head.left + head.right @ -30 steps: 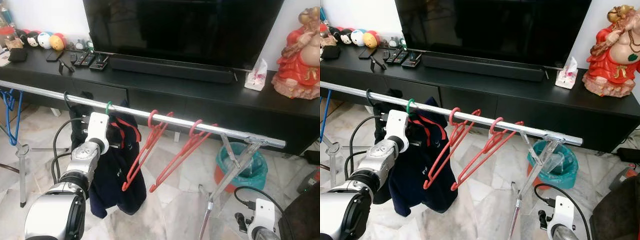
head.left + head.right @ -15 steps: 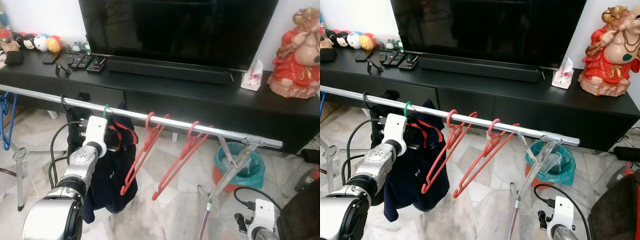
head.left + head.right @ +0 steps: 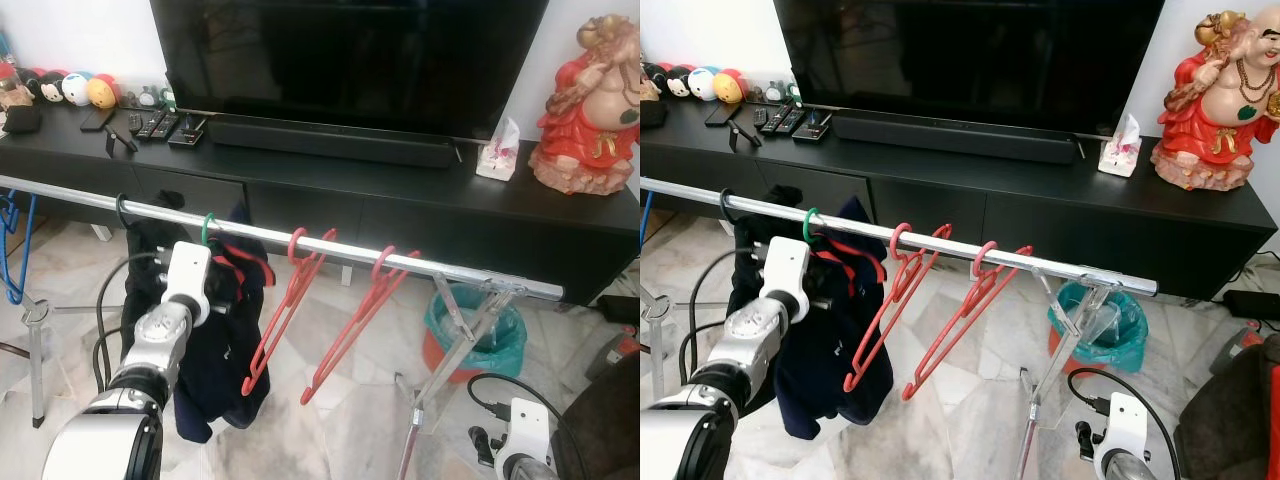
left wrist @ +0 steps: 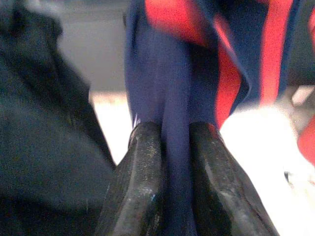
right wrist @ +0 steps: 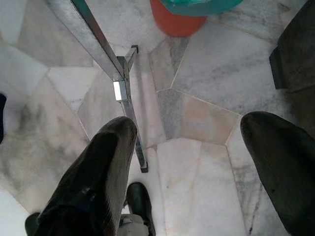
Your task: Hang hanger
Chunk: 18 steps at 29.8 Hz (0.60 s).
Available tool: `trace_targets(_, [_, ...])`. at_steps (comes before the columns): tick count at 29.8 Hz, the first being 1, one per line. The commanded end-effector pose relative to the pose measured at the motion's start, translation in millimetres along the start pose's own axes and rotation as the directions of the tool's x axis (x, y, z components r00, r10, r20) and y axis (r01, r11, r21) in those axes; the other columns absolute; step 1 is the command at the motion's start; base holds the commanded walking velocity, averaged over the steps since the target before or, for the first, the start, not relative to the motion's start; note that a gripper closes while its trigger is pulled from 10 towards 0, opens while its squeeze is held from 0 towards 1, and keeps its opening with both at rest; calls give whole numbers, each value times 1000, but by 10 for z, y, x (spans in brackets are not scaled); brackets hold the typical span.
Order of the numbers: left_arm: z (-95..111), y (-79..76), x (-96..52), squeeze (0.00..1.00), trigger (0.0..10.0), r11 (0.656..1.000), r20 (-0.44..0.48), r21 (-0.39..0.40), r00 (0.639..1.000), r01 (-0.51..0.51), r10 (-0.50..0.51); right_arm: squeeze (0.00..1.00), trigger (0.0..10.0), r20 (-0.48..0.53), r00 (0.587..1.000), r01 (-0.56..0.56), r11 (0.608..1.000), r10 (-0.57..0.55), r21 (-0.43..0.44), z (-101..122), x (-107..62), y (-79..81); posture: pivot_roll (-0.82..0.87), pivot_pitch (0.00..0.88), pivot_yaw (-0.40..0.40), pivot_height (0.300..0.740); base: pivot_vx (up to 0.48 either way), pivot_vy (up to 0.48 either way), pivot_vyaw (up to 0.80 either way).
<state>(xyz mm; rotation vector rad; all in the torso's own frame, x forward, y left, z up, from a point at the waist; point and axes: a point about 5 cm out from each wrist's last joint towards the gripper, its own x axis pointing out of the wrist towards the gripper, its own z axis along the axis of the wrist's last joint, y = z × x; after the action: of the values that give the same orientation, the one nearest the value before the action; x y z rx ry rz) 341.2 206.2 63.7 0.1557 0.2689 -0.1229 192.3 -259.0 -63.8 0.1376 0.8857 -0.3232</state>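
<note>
My left gripper (image 4: 174, 162) jaws pinched the navy garment (image 3: 215, 370); tugging could unhook its green hanger (image 3: 210, 226) off the rail (image 3: 420, 266). Right gripper (image 5: 197, 162) jaws wide, idle.

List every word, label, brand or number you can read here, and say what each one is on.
No text can be read.
Navy garment: a small white mark on the front, too blurred to read.
Remote controls on the TV cabinet: buttons too small to read.
Tissue packet: pink print, no legible words.

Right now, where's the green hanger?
Green hanger is hooked on the silver rail, toward the robot's left, carrying the navy shirt that the left gripper pinches.
</note>
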Motion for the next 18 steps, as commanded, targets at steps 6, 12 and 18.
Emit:
trace_targets(6, [58,19,11,1000,10000,1000,32,-18,999,-14,15,0,10000,-5,1000,7,1000,-7,-6,2,-3,-31,-94,0,-32,740,0,0,0])
trace_targets(12, [130,51,3,1000,10000,999,95,-30,995,-27,29,0,10000,-4,1000,7,1000,-7,-6,1,-3,-30,-94,0,-31,740,0,0,0])
trace_targets(18, [146,77,-38,1000,10000,998,155,-65,988,-15,25,0,10000,-3,1000,7,1000,-7,-7,4,-2,-26,-87,0,-32,740,0,0,0])
